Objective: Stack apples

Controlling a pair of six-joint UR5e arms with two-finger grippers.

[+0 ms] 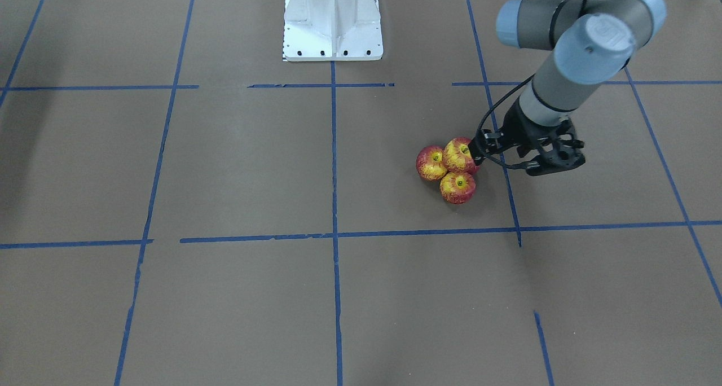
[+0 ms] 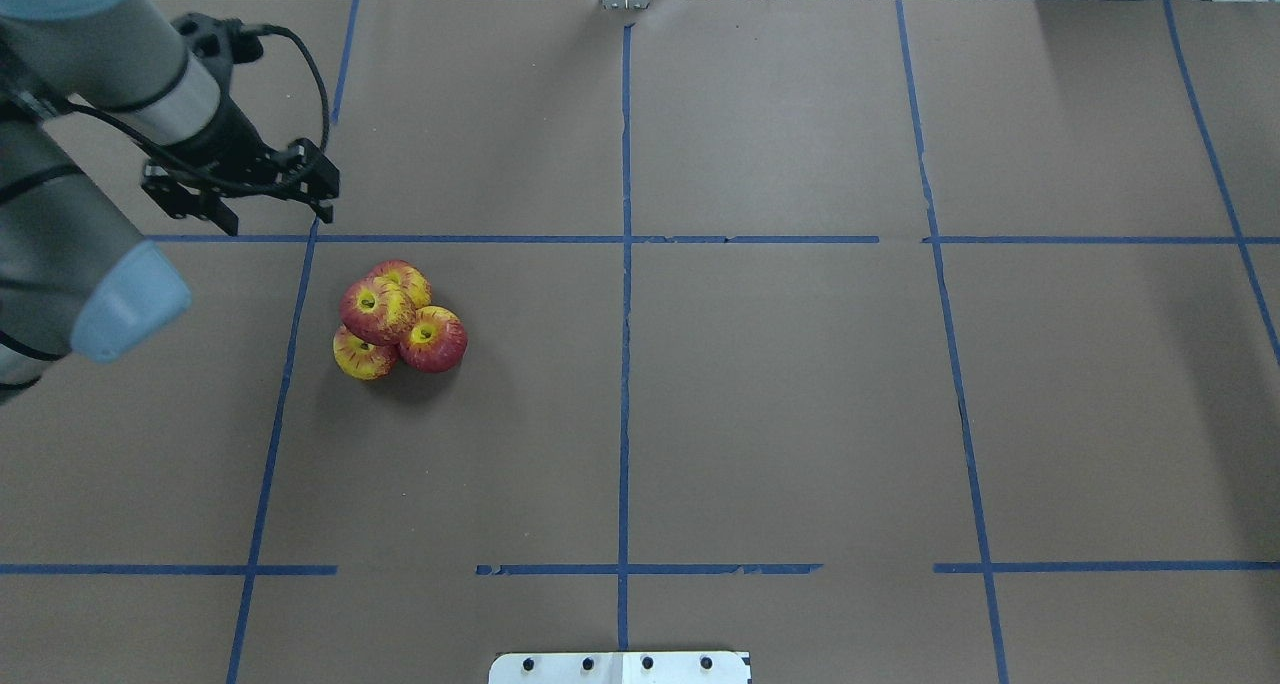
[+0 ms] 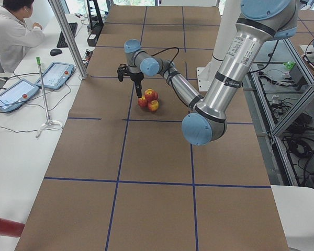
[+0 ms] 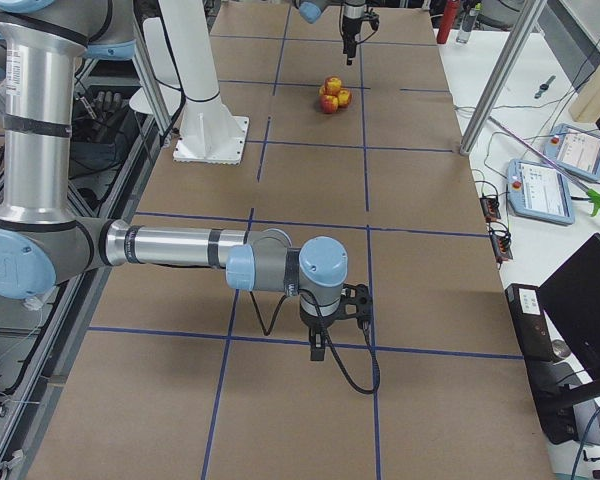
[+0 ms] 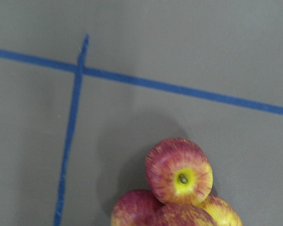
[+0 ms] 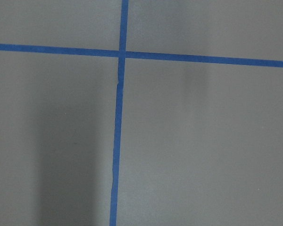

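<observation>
Four apples (image 2: 400, 314) sit in one pile: three touching on the table and the top apple (image 2: 376, 309) in the hollow between them, dimple up. My read is that the stack is done and this is the release/retreat step.

Left to right in the overhead view:
- The left gripper (image 2: 275, 219) hangs above table level, beyond the pile and to its left, touching no fruit. Its jaws look spread and hold nothing. The left wrist view shows only the pile at its bottom edge, no fingers.
- The pile is in the left-centre tape square, near that square's far-left corner.
- The right gripper (image 4: 330, 335) is well apart at the other end of the table, pointing down over a tape crossing. It shows in the right side view only, so I cannot tell its jaw state.

Next move, as I judge it: move the left arm sideways, away from the pile. The top apple rests on round surfaces and a nudge would roll it off.

The surface is a brown paper-covered table (image 2: 800, 414) with a blue tape grid (image 2: 624, 364). The white robot base (image 1: 333, 25) is at the robot's edge. An operator (image 3: 13, 31) sits at a side desk with pendants (image 3: 55, 76).
</observation>
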